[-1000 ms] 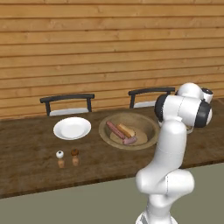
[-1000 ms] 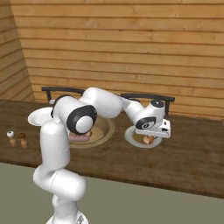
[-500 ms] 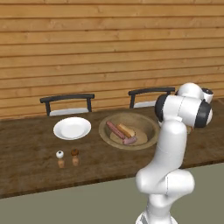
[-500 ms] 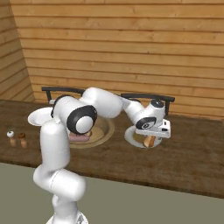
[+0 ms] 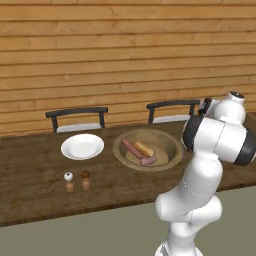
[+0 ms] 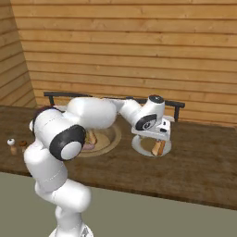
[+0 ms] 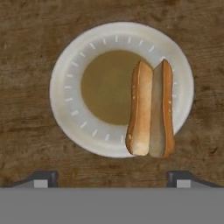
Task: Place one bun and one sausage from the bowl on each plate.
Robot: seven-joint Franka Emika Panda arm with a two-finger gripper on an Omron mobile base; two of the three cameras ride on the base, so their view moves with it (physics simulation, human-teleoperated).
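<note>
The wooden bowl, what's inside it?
In the bowl lie two sausages and one bun. Whatever lies beneath them is covered.

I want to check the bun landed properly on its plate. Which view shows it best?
The hand view: the bun lies across the white plate's right rim, unobstructed. The right base view glimpses it below the open gripper.

dining room, wooden table, chairs, plates
</note>
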